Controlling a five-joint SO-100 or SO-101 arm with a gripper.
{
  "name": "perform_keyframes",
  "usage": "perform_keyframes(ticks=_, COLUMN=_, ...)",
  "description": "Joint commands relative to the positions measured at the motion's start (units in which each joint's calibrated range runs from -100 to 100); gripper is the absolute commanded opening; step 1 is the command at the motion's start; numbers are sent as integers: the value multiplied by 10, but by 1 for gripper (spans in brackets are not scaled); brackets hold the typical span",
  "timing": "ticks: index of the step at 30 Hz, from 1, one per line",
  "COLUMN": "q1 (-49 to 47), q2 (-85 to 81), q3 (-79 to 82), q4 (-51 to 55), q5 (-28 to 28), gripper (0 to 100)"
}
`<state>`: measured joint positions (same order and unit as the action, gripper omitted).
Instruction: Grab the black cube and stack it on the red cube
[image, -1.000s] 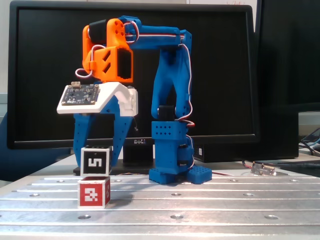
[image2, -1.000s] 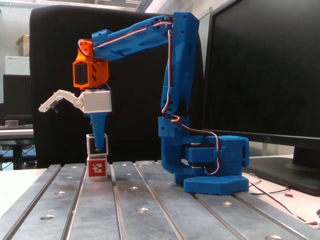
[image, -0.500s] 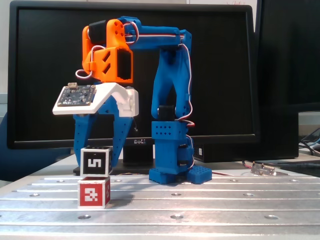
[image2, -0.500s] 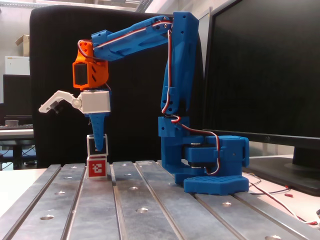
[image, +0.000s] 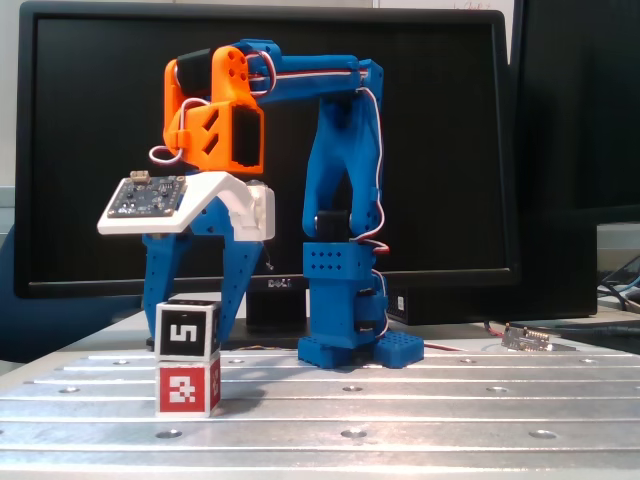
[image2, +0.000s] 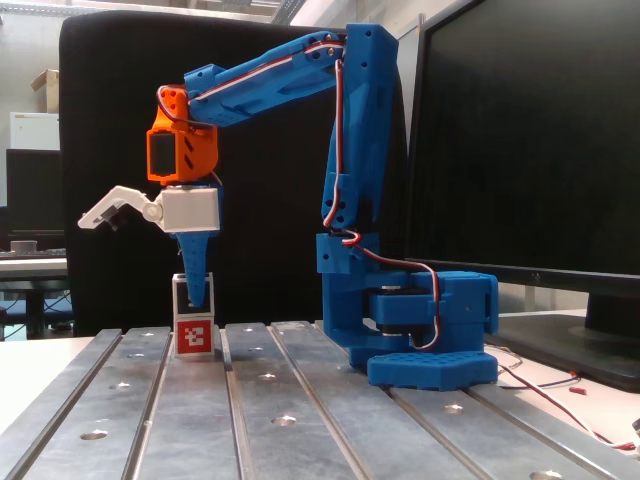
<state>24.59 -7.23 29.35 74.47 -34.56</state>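
The black cube (image: 187, 333) with its white "5" face sits on top of the red cube (image: 188, 388), shifted slightly to the left in a fixed view. My gripper (image: 192, 320) points straight down, its blue fingers (image: 232, 290) flanking the black cube on both sides and shut on it. In the side-on fixed view, one finger (image2: 197, 280) covers the middle of the black cube (image2: 180, 298), which rests on the red cube (image2: 194, 337). Both cubes stand on the slotted metal table (image: 420, 410).
The arm's blue base (image: 350, 345) stands right of the stack, in front of a large dark monitor (image: 420, 120). A small circuit board (image: 527, 340) lies at the table's right. Red and white cables (image2: 560, 390) run beside the base (image2: 430, 340).
The gripper has come down and a little left in a fixed view, bringing the black cube down with it. The gap above the red cube has closed.
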Motion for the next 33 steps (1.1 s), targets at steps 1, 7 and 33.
perform_keyframes(ticks=1, q1=2, q2=-4, q3=-1, q4=-6, q5=-2, gripper=13)
perform_keyframes(ticks=7, q1=2, q2=-5, q3=7, q4=-6, q5=-2, gripper=13)
perform_keyframes(ticks=33, q1=0, q2=-5, q3=12, q4=-6, q5=2, gripper=30)
